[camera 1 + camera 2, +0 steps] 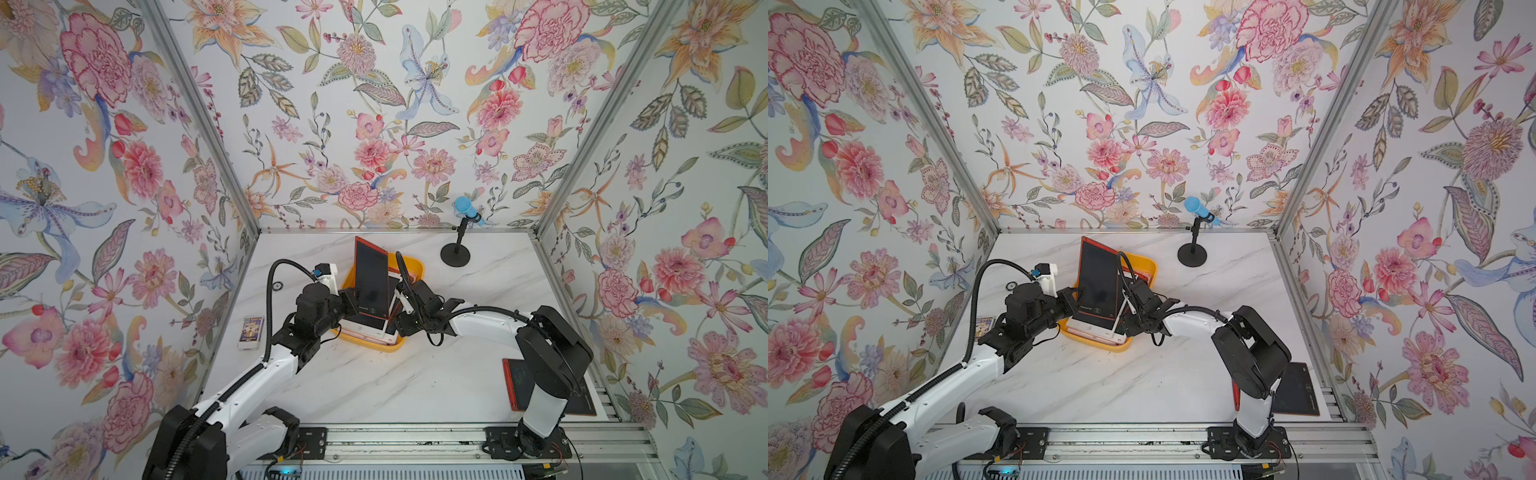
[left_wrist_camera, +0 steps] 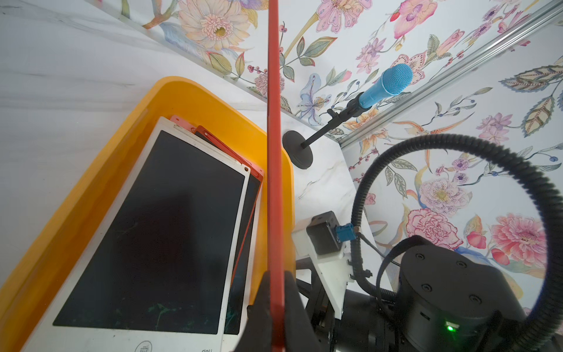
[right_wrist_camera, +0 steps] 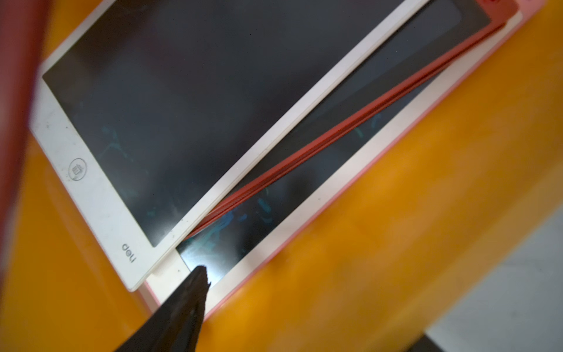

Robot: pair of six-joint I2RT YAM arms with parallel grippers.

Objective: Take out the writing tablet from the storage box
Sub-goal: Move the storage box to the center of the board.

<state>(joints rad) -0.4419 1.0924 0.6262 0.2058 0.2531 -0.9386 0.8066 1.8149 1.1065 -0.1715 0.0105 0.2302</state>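
The left pincer (image 1: 351, 302) was closed tight on the lower end of a red tablet (image 1: 371, 276) and held it raised over the box (image 1: 417, 269), the dark screen facing up toward the camera in both top views. In the left wrist view the thin red edge ran straight out from between the two fingers (image 2: 262, 300). The right pincer (image 1: 401, 320) was just at the other side of this tablet, low over the box. Both fingers of it showed, set wide apart, one with its tip over the bottom tablet (image 3: 274, 213), so I could tell it was open. Under both pincers a white tablet (image 2: 152, 228) lay on top of the pile in the box.
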